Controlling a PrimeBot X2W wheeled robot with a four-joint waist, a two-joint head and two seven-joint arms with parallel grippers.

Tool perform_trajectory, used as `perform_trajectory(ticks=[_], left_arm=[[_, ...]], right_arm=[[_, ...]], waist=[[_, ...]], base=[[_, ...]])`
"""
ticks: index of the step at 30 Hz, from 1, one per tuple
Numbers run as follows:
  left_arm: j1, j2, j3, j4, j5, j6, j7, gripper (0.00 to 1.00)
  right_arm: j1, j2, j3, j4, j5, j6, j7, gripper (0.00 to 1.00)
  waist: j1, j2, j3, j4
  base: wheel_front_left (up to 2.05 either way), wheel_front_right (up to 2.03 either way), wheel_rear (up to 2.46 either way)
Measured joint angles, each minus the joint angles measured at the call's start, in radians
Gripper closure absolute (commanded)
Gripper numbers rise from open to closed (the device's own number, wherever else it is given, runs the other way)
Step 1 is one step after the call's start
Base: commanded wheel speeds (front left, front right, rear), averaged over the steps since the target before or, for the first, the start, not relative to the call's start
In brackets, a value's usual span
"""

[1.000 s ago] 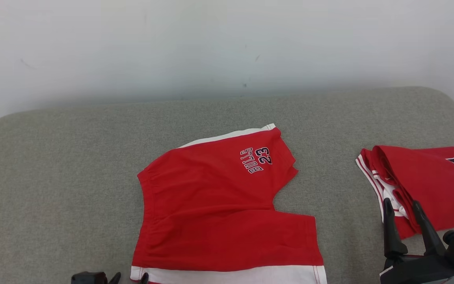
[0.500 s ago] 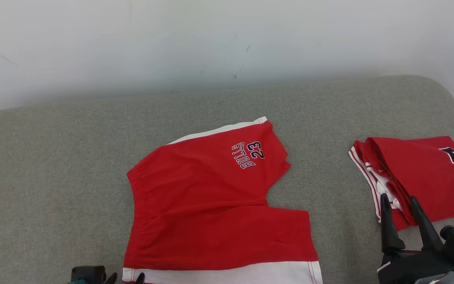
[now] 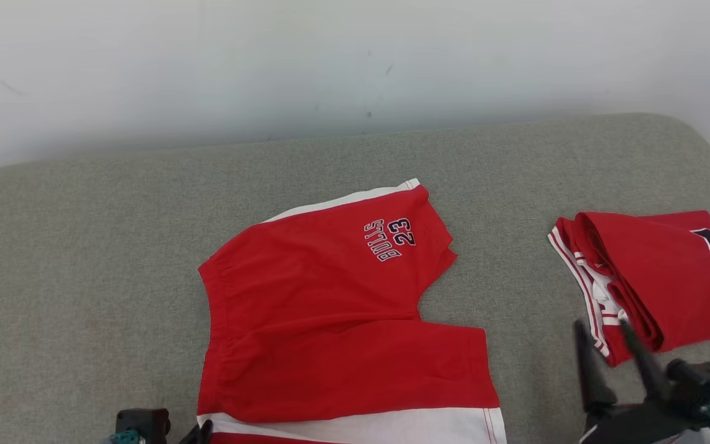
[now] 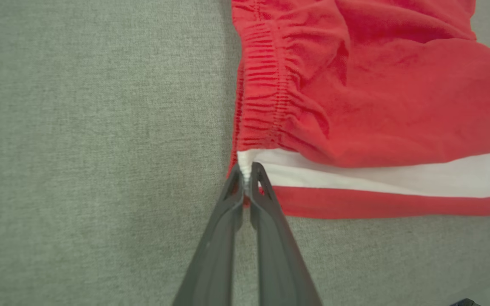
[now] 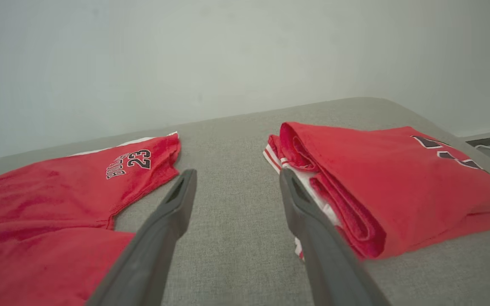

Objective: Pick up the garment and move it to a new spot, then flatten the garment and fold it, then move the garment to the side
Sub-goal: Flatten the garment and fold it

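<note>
- You have the red shorts (image 3: 330, 320) lying flat in the middle of the grey cushion (image 3: 84, 246), waistband toward 9 o'clock in the head view.
- Your left gripper (image 4: 247, 178) is pinched tight on the white-striped waistband corner, at the shorts' 7 o'clock.
- Your right gripper (image 5: 236, 182) has its fingers spread and grips nothing, at the shorts' 4 o'clock.
- A folded red jersey (image 3: 657, 277) lies at 3 o'clock, apart from the shorts, just beside the right fingers.
</note>
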Motion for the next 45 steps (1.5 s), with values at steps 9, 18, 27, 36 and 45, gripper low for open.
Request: perform_trajectory(ticks=[9, 18, 27, 36, 45], left_arm=[[-0.002, -0.010, -0.012, 0.007, 0.000, -0.002, 0.000, 0.99], [-0.002, -0.012, -0.013, 0.007, 0.000, -0.009, 0.000, 0.93], [-0.004, -0.012, -0.013, 0.007, -0.001, -0.010, -0.003, 0.90], [-0.019, -0.012, -0.012, 0.007, -0.006, -0.010, -0.003, 0.89], [-0.030, -0.012, -0.012, 0.009, -0.007, -0.010, -0.003, 0.89]], right_arm=[[0.070, -0.042, 0.145, 0.024, 0.016, 0.101, 0.232, 0.00], [0.070, -0.043, 0.206, -0.027, 0.033, 0.115, 0.373, 0.00], [0.070, -0.056, 0.218, -0.114, 0.033, 0.103, 0.471, 0.00], [0.090, -0.060, 0.233, -0.160, 0.043, 0.082, 0.558, 0.53], [0.090, -0.065, 0.225, -0.188, 0.050, 0.059, 0.610, 0.77]], waist=[[0.0000, 0.0000, 0.003, 0.021], [0.0000, 0.0000, 0.012, 0.028], [0.0000, 0.0000, 0.022, 0.027], [0.0000, 0.0000, 0.036, 0.024], [0.0000, 0.0001, 0.046, 0.027]], base=[[0.00, 0.00, 0.00], [0.00, 0.00, 0.00], [0.00, 0.00, 0.00], [0.00, 0.00, 0.00], [0.00, 0.00, 0.00]])
